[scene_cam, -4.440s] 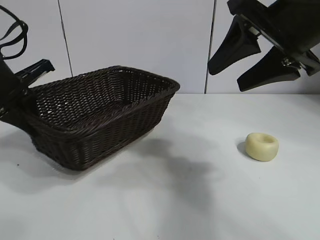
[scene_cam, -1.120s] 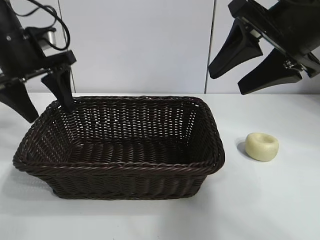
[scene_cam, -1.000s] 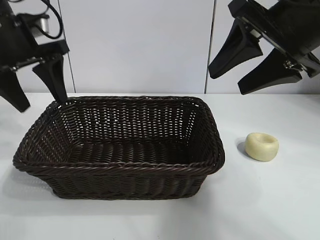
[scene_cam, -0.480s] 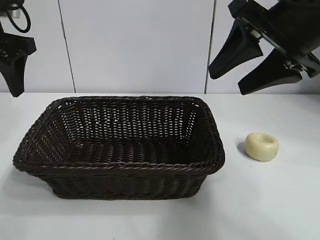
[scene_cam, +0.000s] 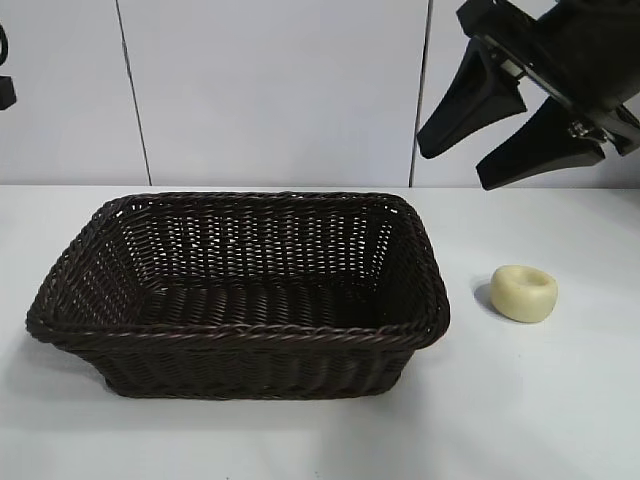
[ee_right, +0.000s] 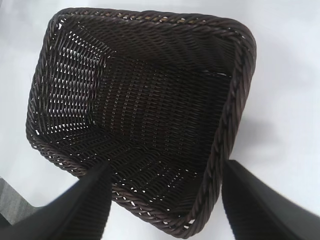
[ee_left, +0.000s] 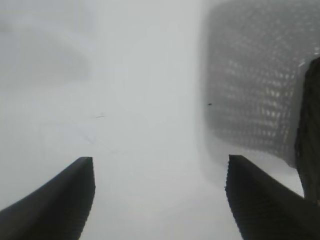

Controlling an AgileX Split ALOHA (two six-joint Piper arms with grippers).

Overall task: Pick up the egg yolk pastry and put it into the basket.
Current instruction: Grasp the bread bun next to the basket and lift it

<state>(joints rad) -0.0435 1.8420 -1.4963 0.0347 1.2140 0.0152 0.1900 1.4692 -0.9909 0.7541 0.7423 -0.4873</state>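
Note:
The egg yolk pastry (scene_cam: 524, 292), a small pale cream-yellow puck with a dimpled top, lies on the white table to the right of the basket. The dark brown wicker basket (scene_cam: 425, 260) stands left of centre, upright and empty; its rim also shows in the right wrist view (ee_right: 235, 107). My right gripper (scene_cam: 452, 165) hangs open and empty high at the upper right, above the pastry; its wrist view looks down into the basket (ee_right: 165, 172). My left gripper (ee_left: 159, 165) is open and empty over bare table; only a sliver of its arm shows at the exterior view's left edge.
The white table (scene_cam: 320, 440) runs around the basket, with bare surface in front and to the right of the pastry. A pale panelled wall (scene_cam: 270, 90) stands behind. The left wrist view shows a blurred grey patch of shadow (ee_left: 255, 80).
My left arm has risen and drawn away leftward from the basket's left end, almost out of the exterior view. The basket, the pastry and my right gripper have stayed still.

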